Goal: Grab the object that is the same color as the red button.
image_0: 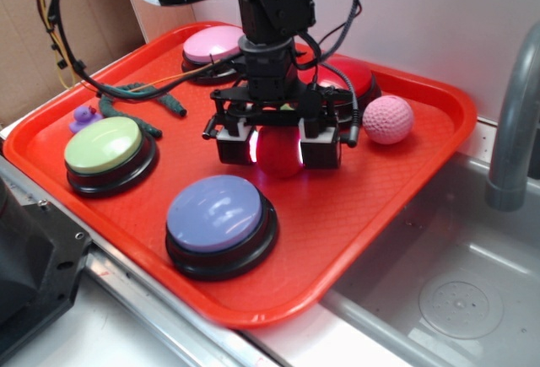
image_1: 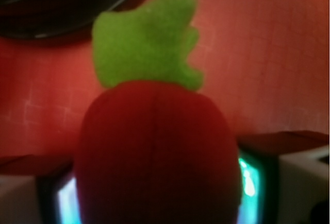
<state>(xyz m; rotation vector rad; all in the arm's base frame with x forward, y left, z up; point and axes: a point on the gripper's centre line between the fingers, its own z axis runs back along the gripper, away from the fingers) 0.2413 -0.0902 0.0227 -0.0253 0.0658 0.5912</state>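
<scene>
Black robot hand (image_0: 278, 149) clenched round fuzzy dark-red ball w/ green leaf (image_1: 154, 157), mid red plastic tray (image_0: 405, 181). Glossy red dome button on black base (image_0: 350, 76) just behind. Pink dimpled ball (image_0: 388, 119) near, at right.

A red plastic tray (image_0: 405, 207) sits on a metal table (image_0: 371, 333) beside a sink. On the tray lie four dome buttons on black bases: green (image_0: 105, 149) at the left, lilac-blue (image_0: 215, 215) at the front, pink (image_0: 211, 46) at the back and a red button (image_0: 348, 76) behind the middle. A pink dimpled ball (image_0: 388, 119), a dark-red ball (image_0: 278, 156), a small purple duck (image_0: 83, 117) and a dark green cord (image_0: 143, 101) also rest there.
</scene>
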